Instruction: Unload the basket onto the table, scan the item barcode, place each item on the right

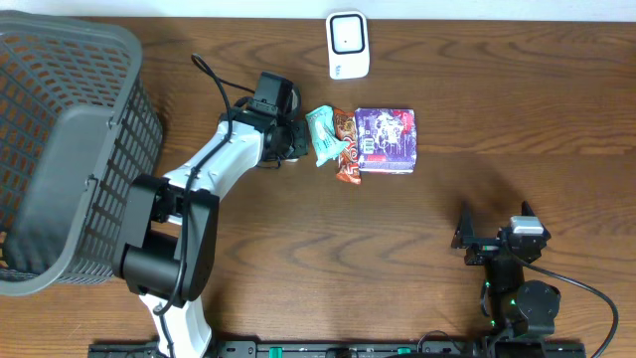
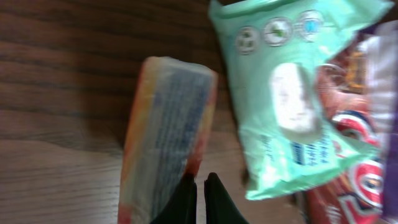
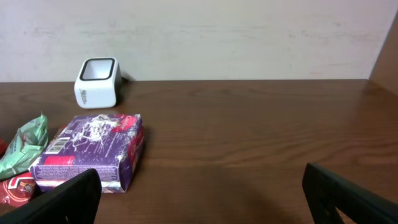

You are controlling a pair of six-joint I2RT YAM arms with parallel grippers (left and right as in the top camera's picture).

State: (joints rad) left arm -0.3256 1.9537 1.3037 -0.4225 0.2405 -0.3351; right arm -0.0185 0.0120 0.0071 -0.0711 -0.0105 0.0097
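On the table [image 1: 397, 249], locate the grey basket [image 1: 60, 149] at far left. The purple box [image 1: 386, 139] lies mid-table, below the white scanner [image 1: 348, 45]. The green packet [image 1: 323, 134] and the orange-wrapped bar [image 2: 168, 137] lie at its left. Your right end effector [image 3: 202, 196] is spread wide and empty. Your left end effector [image 2: 200, 193] is pinched narrow beside another upright item; you cannot confirm a grip.

A dark grey lattice basket [image 1: 99, 159] fills the table's far-left corner, its mesh walls running down along the left edge. The table [image 1: 477, 129] is brown wood-grain, the grain lying left to right. A pale, faintly scuffed wall [image 3: 249, 37] rises behind the far edge.
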